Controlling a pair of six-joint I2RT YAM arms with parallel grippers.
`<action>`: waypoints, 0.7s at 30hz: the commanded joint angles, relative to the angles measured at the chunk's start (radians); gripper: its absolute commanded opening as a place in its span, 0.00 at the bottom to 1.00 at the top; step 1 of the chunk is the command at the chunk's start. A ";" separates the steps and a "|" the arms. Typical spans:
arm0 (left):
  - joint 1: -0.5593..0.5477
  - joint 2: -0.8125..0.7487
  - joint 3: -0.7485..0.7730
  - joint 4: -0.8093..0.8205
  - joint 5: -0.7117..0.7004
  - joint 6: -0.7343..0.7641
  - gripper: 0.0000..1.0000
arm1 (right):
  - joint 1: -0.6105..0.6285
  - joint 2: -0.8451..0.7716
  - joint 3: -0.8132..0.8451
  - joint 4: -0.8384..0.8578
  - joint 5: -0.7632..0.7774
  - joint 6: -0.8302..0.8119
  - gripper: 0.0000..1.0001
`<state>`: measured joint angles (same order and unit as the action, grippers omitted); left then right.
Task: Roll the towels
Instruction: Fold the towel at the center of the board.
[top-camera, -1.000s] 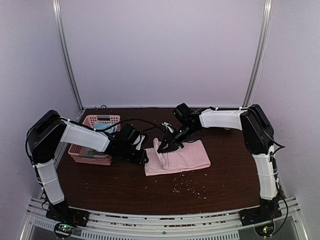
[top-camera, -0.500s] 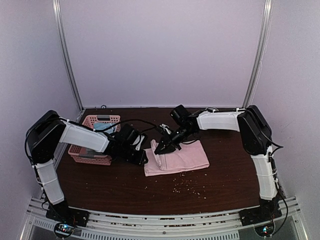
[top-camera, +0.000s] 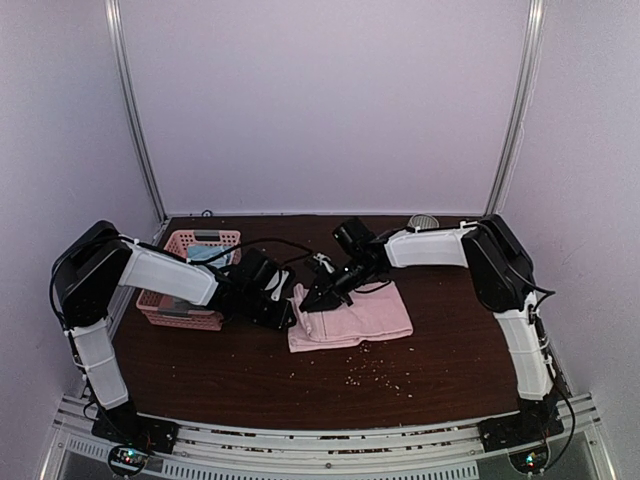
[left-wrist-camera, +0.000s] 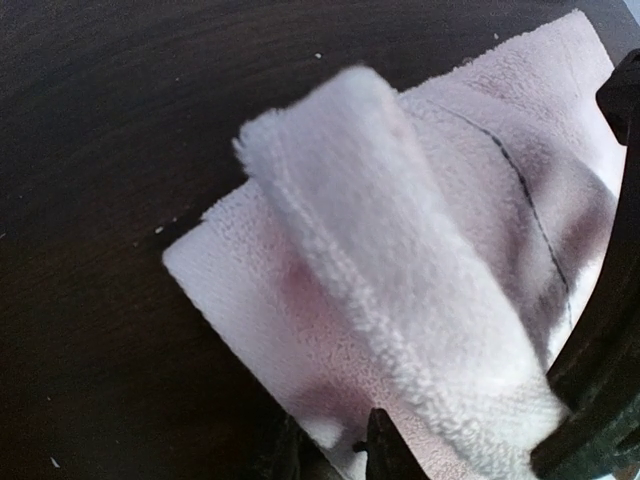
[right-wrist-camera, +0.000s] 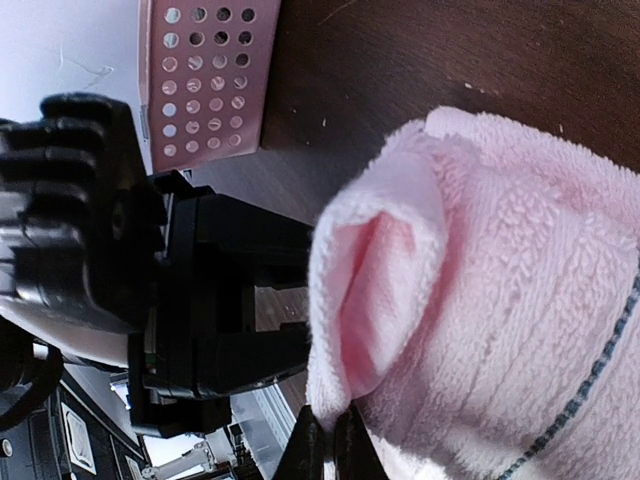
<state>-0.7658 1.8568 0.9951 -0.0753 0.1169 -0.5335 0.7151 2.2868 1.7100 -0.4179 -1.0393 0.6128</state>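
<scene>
In the middle of the top view the pink towel (top-camera: 365, 315) stretches rightward from both claws, its raised left fold pinched in the closed right gripper (top-camera: 307, 302), while the left gripper (top-camera: 287, 312), just left, seemingly clasps the towel's flat left edge.

The right tool (top-camera: 312, 300) has travelled left along the pink towel (top-camera: 370, 315), toward the left edge of the tabletop (top-camera: 250, 380), and now sits close to the left tool (top-camera: 283, 315). The fold it carries has gone over with it, and the towel's right end has drawn inward. Behind the right arm (top-camera: 430, 245), near the tabletop's far edge, a small grey rounded thing (top-camera: 423, 221) has come into view.
</scene>
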 joint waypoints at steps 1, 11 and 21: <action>-0.001 -0.003 -0.017 0.017 0.001 0.000 0.23 | 0.016 0.026 0.026 0.070 -0.022 0.054 0.00; -0.001 -0.105 -0.034 -0.028 -0.092 -0.001 0.24 | 0.018 0.064 0.016 0.063 -0.008 0.033 0.00; -0.002 -0.262 -0.044 -0.103 -0.225 -0.008 0.28 | 0.018 0.077 0.032 0.066 -0.040 0.017 0.22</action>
<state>-0.7658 1.6176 0.9569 -0.1593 -0.0505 -0.5339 0.7242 2.3535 1.7153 -0.3649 -1.0515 0.6479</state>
